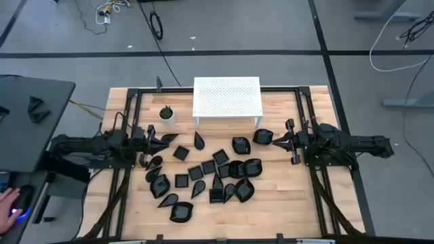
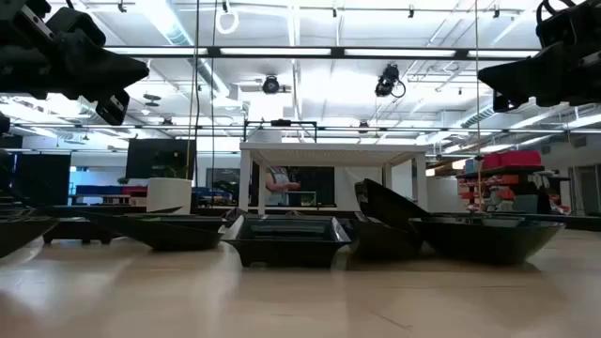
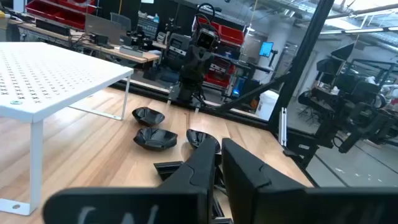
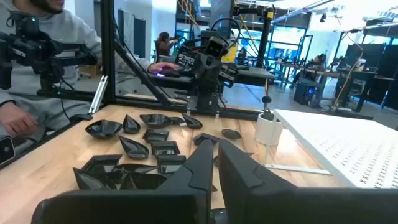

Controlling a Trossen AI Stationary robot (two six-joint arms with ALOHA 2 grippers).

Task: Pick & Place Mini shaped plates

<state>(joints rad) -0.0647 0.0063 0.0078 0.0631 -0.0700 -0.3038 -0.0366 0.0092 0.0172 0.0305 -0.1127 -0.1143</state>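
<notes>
Several glossy black mini shaped plates [image 1: 210, 173] lie scattered flat on the wooden table's middle, between my two arms; they also show as plates [image 3: 155, 138] and plates [image 4: 155, 149] in the wrist views. My left gripper [image 1: 171, 138] hovers shut at the cluster's left side, above the table, pointing level toward the right. My right gripper [image 1: 273, 141] hovers shut at the cluster's right side, pointing left, beside a plate [image 1: 262, 136]. In the low view both, left gripper [image 2: 139, 69] and right gripper [image 2: 486, 75], hang well above the plates [image 2: 286, 239]. Neither holds anything.
A white perforated stand [image 1: 227, 99] stands at the table's far middle, a small white pot with a green plant [image 1: 166, 114] to its left. A black frame [image 1: 135, 95] rims the table. A person [image 4: 43, 31] sits beyond the left edge, one hand [image 1: 8, 200] on a mouse.
</notes>
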